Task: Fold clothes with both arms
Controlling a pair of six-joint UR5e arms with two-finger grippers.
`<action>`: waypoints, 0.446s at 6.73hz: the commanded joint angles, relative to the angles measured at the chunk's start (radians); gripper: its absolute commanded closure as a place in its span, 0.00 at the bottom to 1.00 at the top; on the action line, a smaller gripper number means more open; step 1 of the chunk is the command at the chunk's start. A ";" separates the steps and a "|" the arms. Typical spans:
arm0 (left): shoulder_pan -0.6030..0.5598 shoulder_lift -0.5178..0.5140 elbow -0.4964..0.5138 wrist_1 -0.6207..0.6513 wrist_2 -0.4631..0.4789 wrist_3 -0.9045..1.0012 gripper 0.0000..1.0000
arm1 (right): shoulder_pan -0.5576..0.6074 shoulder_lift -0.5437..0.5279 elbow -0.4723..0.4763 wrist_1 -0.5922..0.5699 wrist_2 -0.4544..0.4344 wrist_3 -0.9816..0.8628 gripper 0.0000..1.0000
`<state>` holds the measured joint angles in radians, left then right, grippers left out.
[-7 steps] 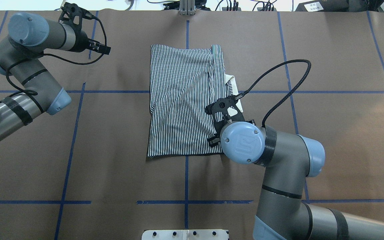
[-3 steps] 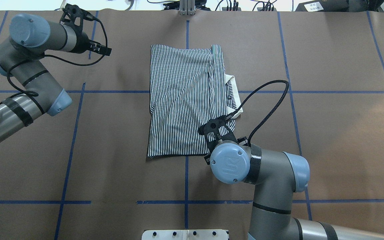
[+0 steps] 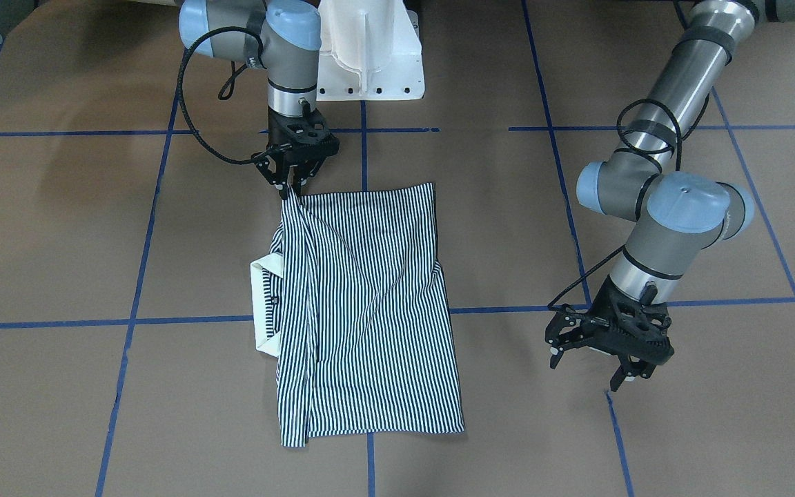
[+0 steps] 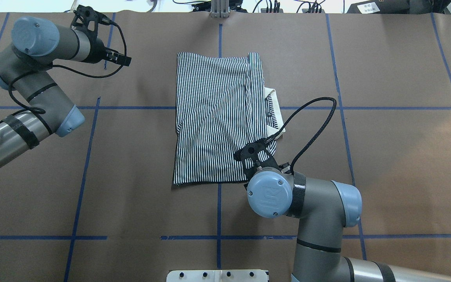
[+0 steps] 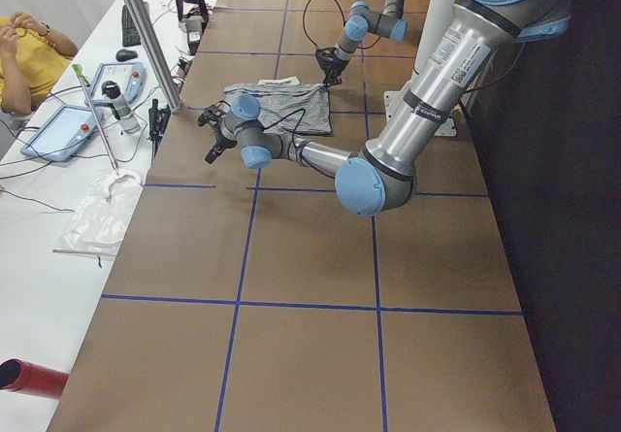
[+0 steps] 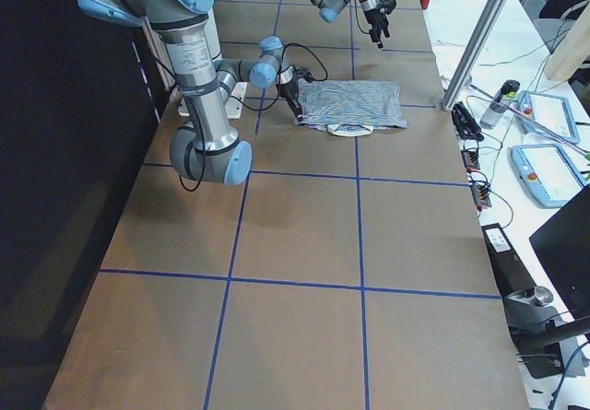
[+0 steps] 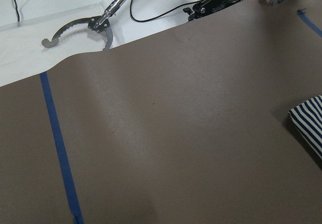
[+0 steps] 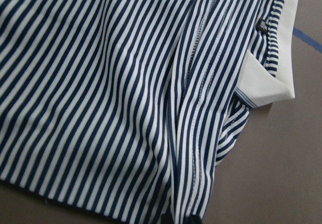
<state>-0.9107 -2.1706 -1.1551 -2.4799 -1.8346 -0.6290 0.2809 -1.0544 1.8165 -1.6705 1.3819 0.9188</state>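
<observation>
My right hand (image 3: 292, 185) is closing on the near corner of the striped polo shirt (image 3: 370, 310), which lies flat mid-bench (image 3: 59, 241). My left hand (image 3: 587, 373) hangs open and empty. Next, I reckon, I lift that corner and fold it over.

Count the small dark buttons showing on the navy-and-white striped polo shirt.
0. The small dark label, not a button, sits on the striped polo shirt just inside its cream collar. Buttons may be hidden under folds.
</observation>
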 commanded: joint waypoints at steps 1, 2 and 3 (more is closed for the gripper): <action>0.001 0.006 0.000 -0.007 0.000 0.000 0.00 | 0.024 0.001 0.004 0.000 -0.001 -0.006 1.00; 0.004 0.008 0.000 -0.007 0.000 0.000 0.00 | 0.043 0.001 0.013 0.000 -0.001 -0.033 1.00; 0.004 0.008 0.000 -0.007 0.000 0.000 0.00 | 0.056 -0.018 0.032 0.000 0.000 -0.040 1.00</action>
<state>-0.9076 -2.1639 -1.1551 -2.4859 -1.8346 -0.6289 0.3203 -1.0591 1.8323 -1.6705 1.3809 0.8918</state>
